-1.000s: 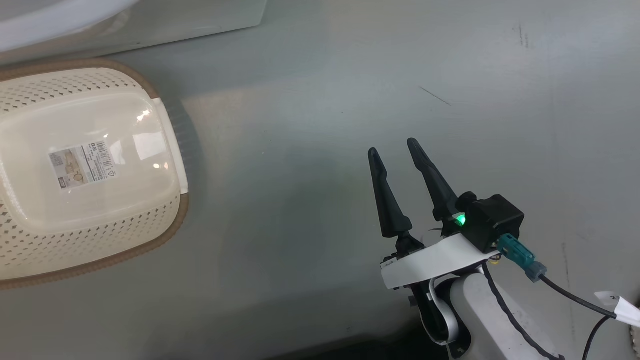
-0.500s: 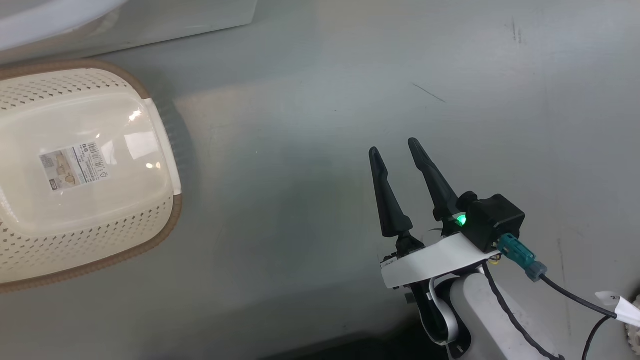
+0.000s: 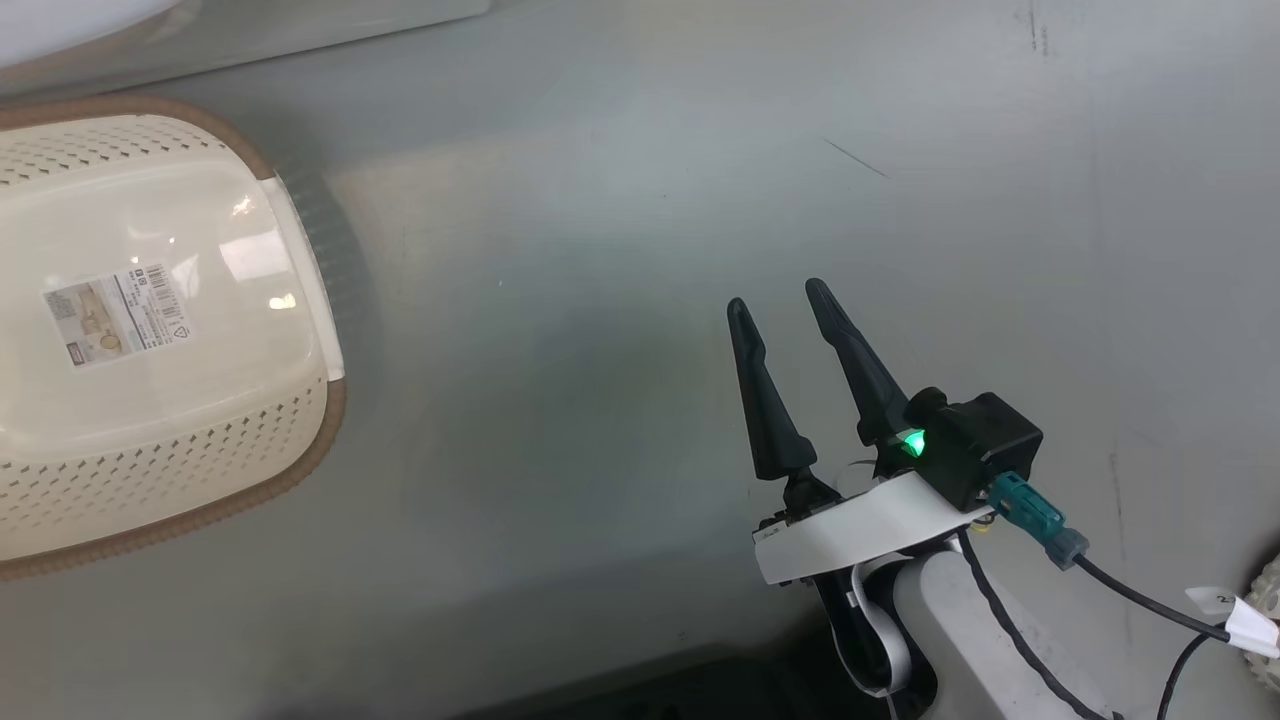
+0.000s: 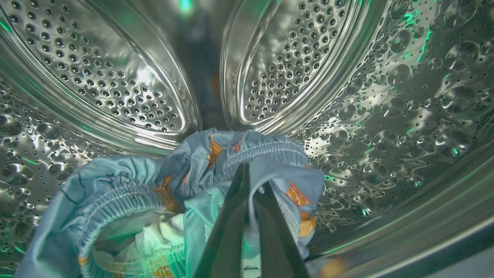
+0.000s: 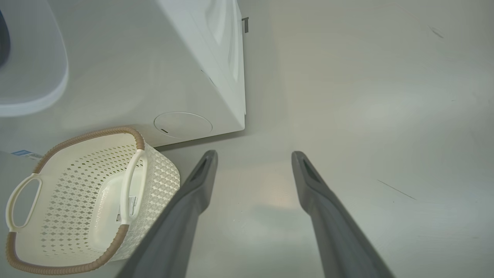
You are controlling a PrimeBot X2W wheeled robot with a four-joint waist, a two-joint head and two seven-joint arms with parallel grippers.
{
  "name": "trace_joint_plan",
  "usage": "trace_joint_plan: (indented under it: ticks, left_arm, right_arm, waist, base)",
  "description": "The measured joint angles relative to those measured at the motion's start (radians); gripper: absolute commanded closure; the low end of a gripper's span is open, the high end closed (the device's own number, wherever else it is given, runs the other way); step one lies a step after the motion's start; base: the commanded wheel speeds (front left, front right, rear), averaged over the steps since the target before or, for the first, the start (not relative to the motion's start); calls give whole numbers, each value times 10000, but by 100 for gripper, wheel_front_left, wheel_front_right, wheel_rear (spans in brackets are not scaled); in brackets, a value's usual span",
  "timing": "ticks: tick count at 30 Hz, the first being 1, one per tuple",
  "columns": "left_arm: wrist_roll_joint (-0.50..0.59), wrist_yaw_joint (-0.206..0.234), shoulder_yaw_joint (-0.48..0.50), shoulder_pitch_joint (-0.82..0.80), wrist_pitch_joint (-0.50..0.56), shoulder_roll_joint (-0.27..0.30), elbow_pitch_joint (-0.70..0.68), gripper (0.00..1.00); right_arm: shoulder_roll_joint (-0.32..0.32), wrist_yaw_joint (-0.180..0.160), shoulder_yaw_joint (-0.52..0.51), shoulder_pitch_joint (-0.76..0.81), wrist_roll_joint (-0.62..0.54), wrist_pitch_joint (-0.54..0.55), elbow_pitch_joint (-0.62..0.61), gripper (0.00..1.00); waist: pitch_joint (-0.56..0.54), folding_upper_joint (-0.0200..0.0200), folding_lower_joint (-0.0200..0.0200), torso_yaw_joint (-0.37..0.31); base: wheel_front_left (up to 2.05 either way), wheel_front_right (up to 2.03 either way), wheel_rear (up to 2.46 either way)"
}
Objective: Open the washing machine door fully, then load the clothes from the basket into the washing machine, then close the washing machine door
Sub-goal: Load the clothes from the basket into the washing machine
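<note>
Now, clothes (image 4: 127,193): soft, light, floppy; probably cling.
Hold: bunched elastic hem.
Left gripper (image 4: 247,181): pinching clothes in drum (image 4: 386,96).
Right gripper (image 3: 776,297): wide, bare.

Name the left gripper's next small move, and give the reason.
Probably open the left gripper and let go. It is shut on the light blue printed clothes, which are well inside the shiny perforated steel drum, so the load is where it belongs. The cream-white perforated plastic basket looks empty of clothes, so nothing else seems left to fetch.
</note>
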Motion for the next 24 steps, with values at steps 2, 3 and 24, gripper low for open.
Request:
trace_joint_plan:
  ticks: [2, 3, 24]
  left_arm:
    - [-10, 0, 15, -151, -38, 69, -27, 100]
    - [-17, 0, 19, -190, -92, 94, -50, 100]
    - [19, -12, -491, -1132, -1446, 825, -984, 100]
  right_arm:
    - [0, 0, 44, -1, 12, 0, -27, 0]
    - [0, 0, 67, -1, 15, 0, -48, 0]
    - [17, 0, 270, -5, 188, 0, -146, 0]
  waist:
    - [86, 0, 0, -20]
    - [129, 0, 0, -32]
    - [661, 0, 0, -315]
  base:
    - [0, 0, 0]
    - [0, 0, 0]
    - [0, 0, 0]
